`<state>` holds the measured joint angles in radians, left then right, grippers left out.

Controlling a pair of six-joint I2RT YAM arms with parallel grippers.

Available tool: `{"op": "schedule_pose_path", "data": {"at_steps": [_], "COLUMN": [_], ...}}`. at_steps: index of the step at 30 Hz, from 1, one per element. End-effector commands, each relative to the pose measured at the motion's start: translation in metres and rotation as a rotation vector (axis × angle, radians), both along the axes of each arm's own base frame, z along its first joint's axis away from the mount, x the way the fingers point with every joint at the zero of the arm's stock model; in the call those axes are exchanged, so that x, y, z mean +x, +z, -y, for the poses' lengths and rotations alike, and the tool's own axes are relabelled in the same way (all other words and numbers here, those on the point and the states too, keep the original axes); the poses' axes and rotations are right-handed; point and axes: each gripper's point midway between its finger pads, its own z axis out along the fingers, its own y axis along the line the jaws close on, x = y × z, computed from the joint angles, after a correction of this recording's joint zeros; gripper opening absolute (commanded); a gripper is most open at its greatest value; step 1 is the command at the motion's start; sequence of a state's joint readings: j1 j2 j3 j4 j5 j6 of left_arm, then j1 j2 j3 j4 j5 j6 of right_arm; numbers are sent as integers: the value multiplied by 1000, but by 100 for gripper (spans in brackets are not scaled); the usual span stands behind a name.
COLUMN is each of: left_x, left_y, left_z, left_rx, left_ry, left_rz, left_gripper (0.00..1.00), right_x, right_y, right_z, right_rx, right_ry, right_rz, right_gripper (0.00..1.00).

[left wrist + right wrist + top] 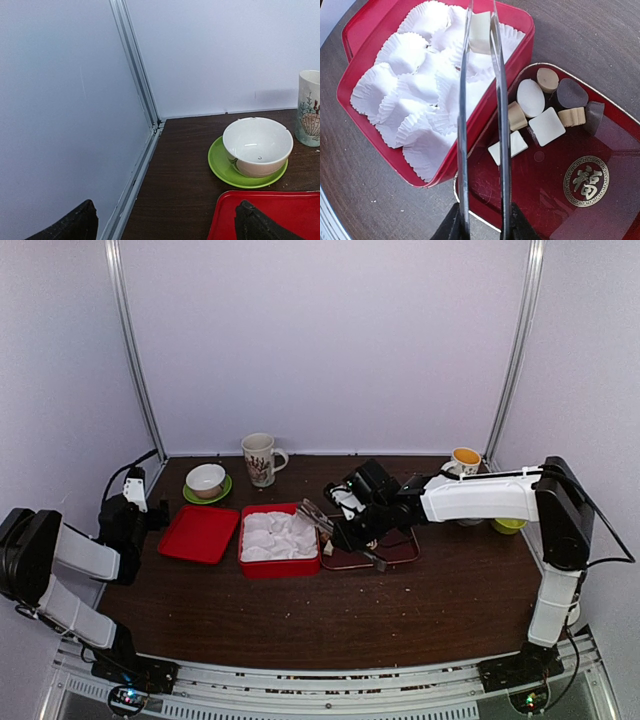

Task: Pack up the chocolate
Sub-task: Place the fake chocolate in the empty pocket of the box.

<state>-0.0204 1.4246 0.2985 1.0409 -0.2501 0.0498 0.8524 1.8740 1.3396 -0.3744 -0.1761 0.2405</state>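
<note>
Placing: right gripper (482, 227) clamps tongs (462, 125) pinching chocolate (480, 32) above red box (350, 95), frame top | next: lower into paper cup (512, 37) | left gripper (167, 222) agape.

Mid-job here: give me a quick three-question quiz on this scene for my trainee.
1. True or false: the tongs hold a cream-white piece over the paper cups of the red box.
2. Which arm's fingers stand wide open?
3. The unpacked chocolates lie on: A) a green saucer, B) the gold-emblem tray, C) a red lid.
Key: 1 true; 2 left arm's fingers; 3 B.
</note>
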Motion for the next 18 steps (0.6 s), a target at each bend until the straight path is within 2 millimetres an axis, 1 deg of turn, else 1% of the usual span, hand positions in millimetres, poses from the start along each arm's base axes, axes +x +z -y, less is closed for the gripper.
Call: {"op": "schedule_pose_path", "data": {"at_steps": [1, 4, 7, 12, 18], "left_x": [1, 1, 1, 1, 1], "left_y": [8, 9, 9, 9, 9], "left_z": [-7, -7, -7, -7, -7], "left_rx": [-15, -15, -15, -16, -16], "left_ry": [37, 37, 37, 37, 36], "left_rz": [34, 36, 36, 37, 36], "left_gripper": [98, 98, 98, 98, 98], "right_x": [14, 16, 19, 22, 22], "right_y": [13, 12, 13, 22, 30], "right_z": [-7, -10, -11, -10, -7], "right_rx": [22, 20, 15, 38, 47], "right_ry": [-29, -28, -32, -43, -46], "right_rz": [39, 40, 47, 77, 101], "right_gripper": [28, 29, 32, 38, 39]}}
